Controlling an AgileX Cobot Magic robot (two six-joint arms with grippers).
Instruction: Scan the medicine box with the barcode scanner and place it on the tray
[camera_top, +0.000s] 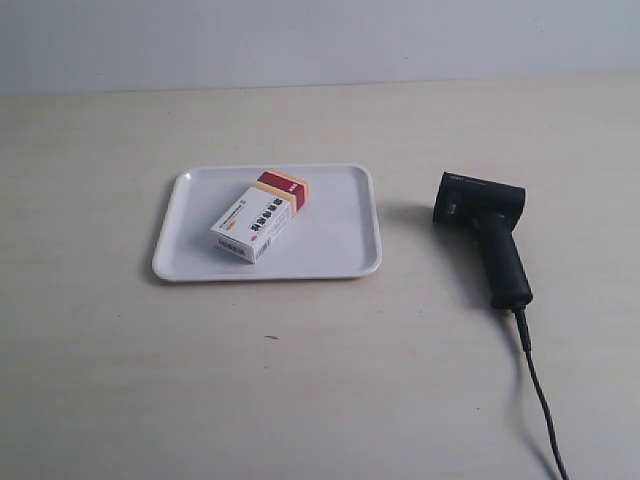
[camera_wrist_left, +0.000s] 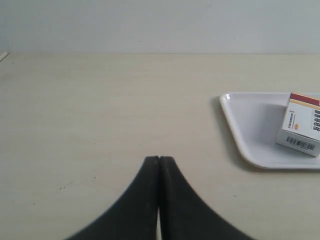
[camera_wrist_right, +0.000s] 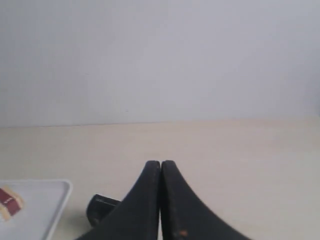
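Observation:
The white medicine box (camera_top: 259, 217) with its dark red and orange end band lies on the white tray (camera_top: 345, 225), near the tray's middle. The box (camera_wrist_left: 301, 125) and a corner of the tray (camera_wrist_left: 245, 120) also show in the left wrist view, barcode side facing the camera. The black barcode scanner (camera_top: 488, 232) lies flat on the table beside the tray, its thin cable (camera_top: 540, 395) trailing toward the front edge. My left gripper (camera_wrist_left: 159, 158) is shut and empty over bare table. My right gripper (camera_wrist_right: 160, 163) is shut and empty; the scanner's head (camera_wrist_right: 102, 209) peeks out beside its fingers.
The light wooden table (camera_top: 300, 370) runs back to a plain pale wall (camera_top: 320, 40). In the right wrist view a corner of the tray (camera_wrist_right: 45, 200) with the box's red end (camera_wrist_right: 10, 202) is visible. Neither arm shows in the exterior view.

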